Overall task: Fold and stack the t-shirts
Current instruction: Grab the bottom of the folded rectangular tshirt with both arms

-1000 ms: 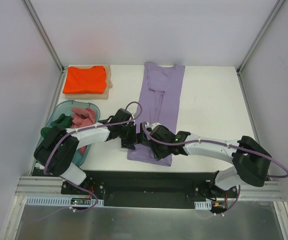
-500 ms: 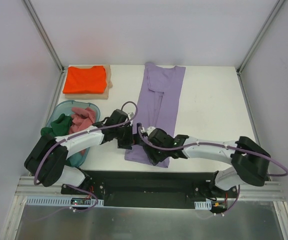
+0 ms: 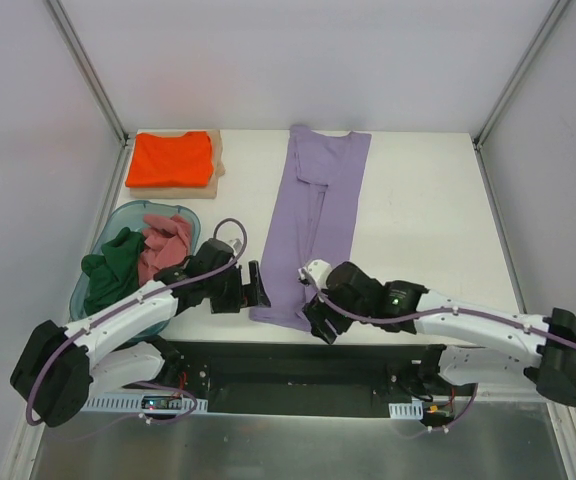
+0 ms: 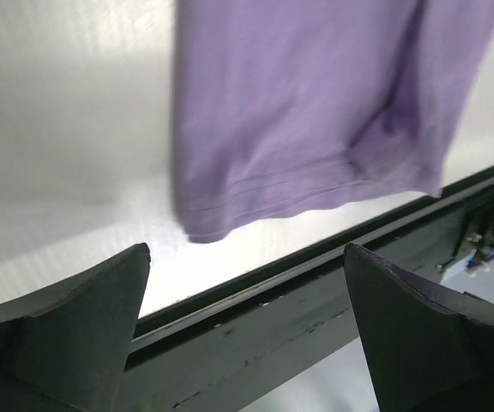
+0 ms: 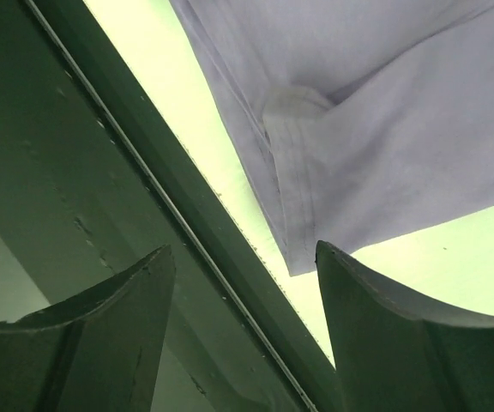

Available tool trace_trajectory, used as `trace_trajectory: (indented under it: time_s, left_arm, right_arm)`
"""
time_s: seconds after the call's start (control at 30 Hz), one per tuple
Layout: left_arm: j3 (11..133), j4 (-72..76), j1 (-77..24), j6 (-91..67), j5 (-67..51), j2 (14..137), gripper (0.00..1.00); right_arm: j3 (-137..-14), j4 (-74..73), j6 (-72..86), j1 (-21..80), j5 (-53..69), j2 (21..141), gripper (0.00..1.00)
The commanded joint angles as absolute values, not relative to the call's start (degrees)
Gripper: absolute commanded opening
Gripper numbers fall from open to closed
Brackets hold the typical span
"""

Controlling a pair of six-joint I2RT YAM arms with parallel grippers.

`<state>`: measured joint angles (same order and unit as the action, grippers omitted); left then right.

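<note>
The lavender-purple t-shirt lies folded lengthwise in a long strip down the middle of the table, its hem at the near edge; it also shows in the left wrist view and the right wrist view. My left gripper is open and empty just left of the hem. My right gripper is open and empty at the hem's near right corner. The orange t-shirt lies folded at the far left. The dark green t-shirt and the dusty pink t-shirt sit crumpled in the tub.
A translucent teal tub stands at the left edge. A flat tan board lies under the orange shirt. The table's near edge and a dark metal rail run just below both grippers. White walls enclose the table.
Both grippers let go of the purple shirt's hem and drew back toward the near edge, left arm to the left, right arm upward. The hem now lies flat.
</note>
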<state>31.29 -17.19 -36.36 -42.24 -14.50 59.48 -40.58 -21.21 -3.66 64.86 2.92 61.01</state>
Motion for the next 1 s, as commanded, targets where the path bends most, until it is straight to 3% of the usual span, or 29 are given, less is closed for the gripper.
trace_trajectory:
  time_s: [0.0,0.2,0.4,0.47,0.57,0.63,0.97]
  left_arm:
    - [29.62,-20.04,-36.56,-44.82,-11.6,62.66,0.89]
    - [29.44,-14.6,-36.56,-46.67,-13.53,68.63,0.74]
    - [29.44,-11.96,-36.56,-47.37,-13.54,74.61,0.56]
    - [29.53,-11.52,-36.56,-47.29,-13.8,76.37,0.42]
    - [29.44,-11.43,-36.56,-46.85,-14.94,77.17,0.0]
    - [27.96,-11.43,-36.56,-46.93,-14.94,75.68,0.0]
    - [21.71,-12.04,-36.56,-49.39,-16.78,62.67,0.0]
  right_arm:
    - [-42.7,-22.68,-8.96,66.62,1.33,68.89,0.69]
    - [-48.86,-26.27,-10.98,68.2,-2.8,83.3,0.64]
    - [-51.33,-29.44,-9.76,69.7,-6.86,89.82,0.56]
    - [-51.33,-29.71,-9.23,69.96,-6.94,90.35,0.51]
    - [-51.42,-30.67,-8.35,70.75,-8.87,90.96,0.47]
    - [-51.94,-31.11,-7.82,71.45,-10.28,91.75,0.44]
    - [-54.4,-32.78,-3.34,79.09,-18.19,93.25,0.01]
